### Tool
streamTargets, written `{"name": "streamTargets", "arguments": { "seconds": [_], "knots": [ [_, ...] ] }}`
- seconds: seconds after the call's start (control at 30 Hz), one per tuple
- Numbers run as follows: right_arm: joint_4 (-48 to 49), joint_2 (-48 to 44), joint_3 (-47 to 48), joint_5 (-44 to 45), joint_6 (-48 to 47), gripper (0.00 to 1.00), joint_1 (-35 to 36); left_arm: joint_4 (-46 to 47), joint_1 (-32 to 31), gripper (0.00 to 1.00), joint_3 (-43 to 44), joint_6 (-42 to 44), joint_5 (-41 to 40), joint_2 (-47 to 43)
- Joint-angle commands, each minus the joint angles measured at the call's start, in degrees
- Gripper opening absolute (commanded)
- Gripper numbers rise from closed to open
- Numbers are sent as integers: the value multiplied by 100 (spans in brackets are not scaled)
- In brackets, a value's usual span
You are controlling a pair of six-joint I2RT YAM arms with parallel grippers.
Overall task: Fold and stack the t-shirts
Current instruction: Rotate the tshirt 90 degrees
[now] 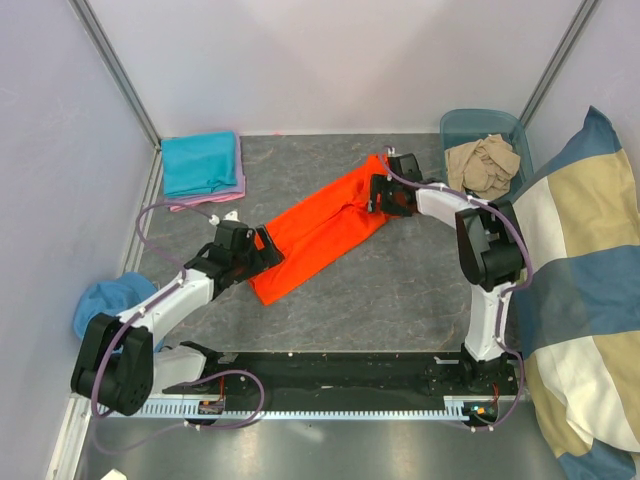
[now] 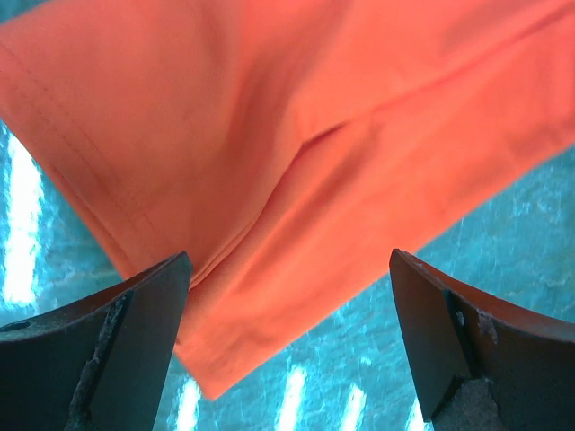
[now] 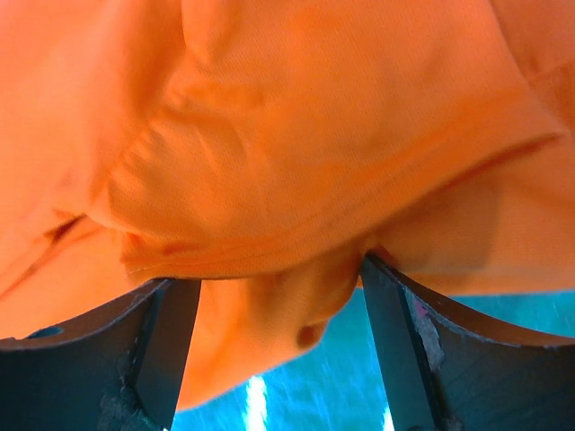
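Note:
The orange t-shirt (image 1: 320,228) lies as a long folded strip slanting across the grey table, from near left to far right. My left gripper (image 1: 266,250) sits at its near left end. It is open wide, and in the left wrist view a corner of the orange t-shirt (image 2: 296,117) lies flat between the spread fingers of the left gripper (image 2: 289,269). My right gripper (image 1: 381,196) is at the far right end, open. In the right wrist view a bunched edge of the orange t-shirt (image 3: 314,135) sits inside the right gripper (image 3: 274,287) and brushes the right finger (image 3: 395,314).
A folded teal t-shirt (image 1: 200,162) rests on a pink-lilac one (image 1: 208,203) at the back left. A beige t-shirt (image 1: 484,163) is crumpled in a teal bin (image 1: 455,125) at the back right. A blue cloth (image 1: 108,300) lies by the left arm. A big blue-and-beige cushion (image 1: 585,290) fills the right side.

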Motion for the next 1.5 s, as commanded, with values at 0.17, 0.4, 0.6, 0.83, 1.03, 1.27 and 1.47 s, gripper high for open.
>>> {"name": "streamTargets", "arguments": {
  "seconds": [0.17, 0.4, 0.6, 0.83, 1.03, 1.27, 1.47],
  "knots": [
    [-949, 989, 1179, -496, -650, 81, -2, -301, -468, 100, -230, -328, 155, -691],
    [-1168, 1227, 1804, -663, -967, 81, -20, -644, -820, 100, -72, -312, 67, -1472],
    [-1151, 323, 1339, -523, -976, 82, -11, -645, -812, 100, 613, 216, -803, -1571],
    [-1274, -1039, 628, -321, -923, 83, -11, 188, -663, 100, 1203, 436, -892, -271],
    [-1257, -1462, -75, 48, -660, 83, -11, 788, -443, 100, 1659, 506, -1058, 1214],
    [-835, -1209, -384, 180, -326, 83, -11, 824, -214, 100, 2161, 743, -1304, 2076],
    [-659, -436, -86, 172, -89, 83, -38, 824, -47, 100, 2117, 743, -1366, 2252]
  ]
}}
